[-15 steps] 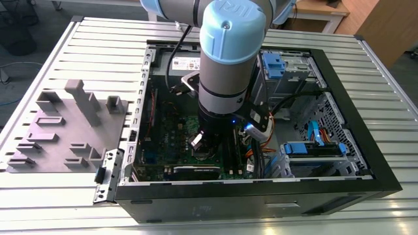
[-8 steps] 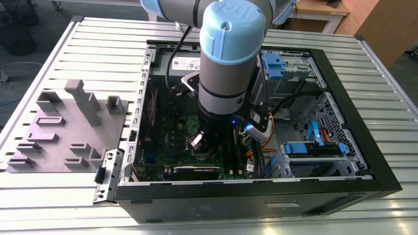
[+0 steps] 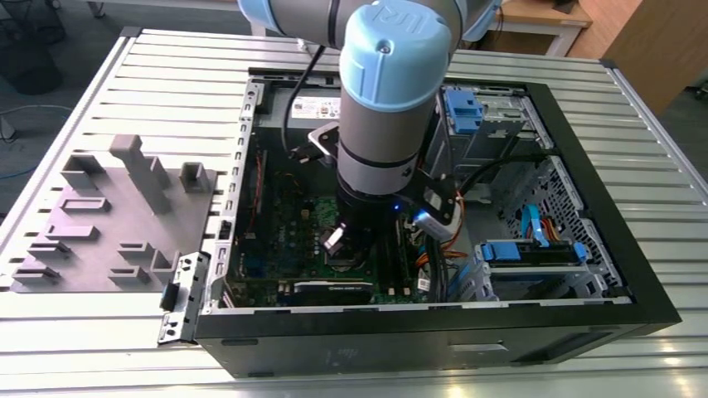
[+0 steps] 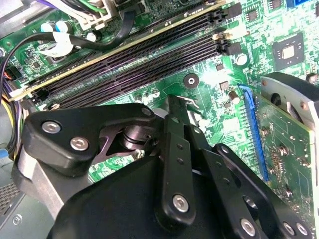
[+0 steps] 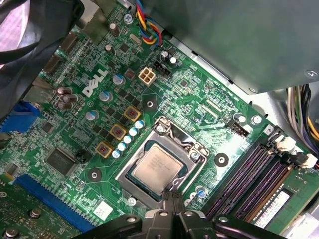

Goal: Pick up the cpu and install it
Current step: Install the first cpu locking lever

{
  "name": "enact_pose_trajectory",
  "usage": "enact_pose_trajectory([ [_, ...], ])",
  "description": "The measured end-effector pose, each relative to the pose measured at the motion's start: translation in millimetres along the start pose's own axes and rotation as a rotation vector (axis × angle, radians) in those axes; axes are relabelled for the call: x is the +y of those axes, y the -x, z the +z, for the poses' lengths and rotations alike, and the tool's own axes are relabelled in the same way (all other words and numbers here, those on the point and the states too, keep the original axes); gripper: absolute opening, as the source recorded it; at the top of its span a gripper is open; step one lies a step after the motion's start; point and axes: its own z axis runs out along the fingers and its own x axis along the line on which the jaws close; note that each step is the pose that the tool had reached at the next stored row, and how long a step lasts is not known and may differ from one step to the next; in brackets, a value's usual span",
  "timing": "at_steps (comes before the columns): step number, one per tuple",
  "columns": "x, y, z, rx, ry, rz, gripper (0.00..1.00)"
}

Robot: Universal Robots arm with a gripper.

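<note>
Chip and socket look already joined: in the first wrist view the cpu (image 5: 158, 168) lies flat and square inside the metal frame of its socket (image 5: 160, 164) on the green motherboard (image 5: 199, 119), its silvery top facing up. Nothing is lifted or tilted that I can make out, so the placing step seems done. Whether the socket's frame is latched down I cannot tell.

From where I stand, the arm (image 3: 387, 124) reaches down into the open computer case (image 3: 619, 249), and the gripper (image 5: 172, 201) sits just beside the socket's edge, very near the chip. Its fingers (image 5: 175, 206) meet tip to tip with no gap, and nothing is held between them. In the second wrist view the black linkage of the gripper (image 4: 175, 107) hangs over the board near the long memory slots (image 4: 149, 55).

My guess is the job is close to finished.
</note>
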Motion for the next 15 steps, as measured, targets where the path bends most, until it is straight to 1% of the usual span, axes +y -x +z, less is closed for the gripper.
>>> enact_pose_trajectory([
  [10,-4.6,6.2,5.0,-0.0008,0.0003,0.0,0.11],
  [15,-4.7,6.2,5.5,-0.0001,-0.0001,0.0,0.11],
])
